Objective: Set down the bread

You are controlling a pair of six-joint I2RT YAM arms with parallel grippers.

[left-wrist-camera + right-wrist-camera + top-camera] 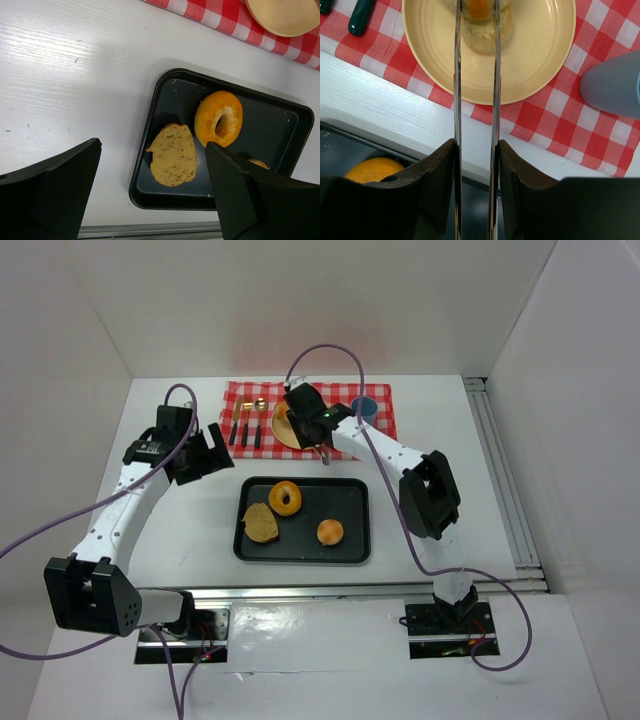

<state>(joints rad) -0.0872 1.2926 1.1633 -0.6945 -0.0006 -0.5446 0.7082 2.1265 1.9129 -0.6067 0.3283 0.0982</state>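
My right gripper (316, 432) is shut on a pair of metal tongs (476, 100). The tongs reach out over the yellow plate (535, 55), which also shows in the top view (281, 427). A brown-orange bread piece (478, 6) sits between the tong tips at the plate's far side, mostly cut off by the frame edge. The black tray (350, 540) holds a flat bread slice (173, 161), an orange bagel (218, 118) and a small bun (330, 532). My left gripper (205, 455) is open and empty, above the table left of the tray; in its wrist view (152, 145) it looks down on the tray's corner.
The plate lies on a red checked cloth (380, 400), with dark-handled cutlery (245, 425) on its left and a blue cup (364, 408) on its right. White walls enclose the table at the back and sides. A metal rail runs along the near edge.
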